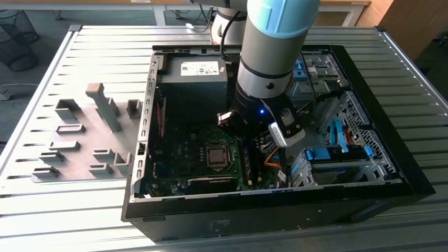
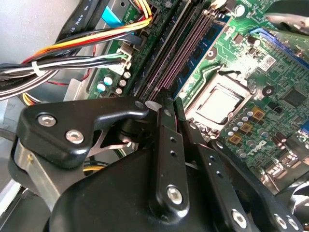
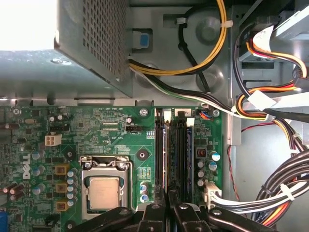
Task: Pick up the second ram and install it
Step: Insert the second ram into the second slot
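A Universal Robots arm [image 1: 269,52] reaches down into an open desktop computer case [image 1: 392,131] lying on a slatted metal worktop [image 1: 70,210]. Grey fixture blocks [image 1: 105,105] stand on the worktop at the exterior view's left. Its black hand [image 2: 168,99] is clenched, the fingers [image 2: 166,145] drawn almost together directly above the black memory slots [image 3: 176,150] of the green motherboard [image 3: 111,130]. The second ram [image 3: 163,145], a thin blue-green stick, stands on edge in the second slot from the processor socket [image 3: 102,191], in line with the fingertips. Whether the tips touch its edge cannot be made out. In the second wrist view the stick's blue-green board [image 2: 205,41] runs alongside the slots. Bundled orange, yellow, black and white cables [image 3: 270,106] pass on the slots' other side. The grey power supply [image 1: 192,79] carries a white printed label [image 1: 199,67].
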Robot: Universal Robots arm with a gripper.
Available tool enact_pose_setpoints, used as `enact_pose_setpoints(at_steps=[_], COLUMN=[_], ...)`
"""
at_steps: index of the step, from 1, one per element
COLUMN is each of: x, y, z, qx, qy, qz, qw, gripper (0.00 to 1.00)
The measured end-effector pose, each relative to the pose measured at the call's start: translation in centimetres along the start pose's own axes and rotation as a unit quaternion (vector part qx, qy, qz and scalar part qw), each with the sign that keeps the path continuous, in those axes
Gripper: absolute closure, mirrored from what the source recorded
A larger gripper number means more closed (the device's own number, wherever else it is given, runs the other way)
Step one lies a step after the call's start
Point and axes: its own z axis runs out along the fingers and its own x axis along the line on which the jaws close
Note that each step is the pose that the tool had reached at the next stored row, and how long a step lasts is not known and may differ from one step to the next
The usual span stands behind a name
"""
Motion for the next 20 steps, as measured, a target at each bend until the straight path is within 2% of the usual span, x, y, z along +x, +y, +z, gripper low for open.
enact_pose_setpoints(at_steps=[6, 20], x=[-0.09, -0.13], y=[0.00, -0.14], z=[0.21, 0.49], qx=[-0.0003, -0.0005], qy=[-0.0001, -0.0001], qz=[0.012, 0.017], qw=[0.9999, 0.9999], gripper=[0.86, 0.86])
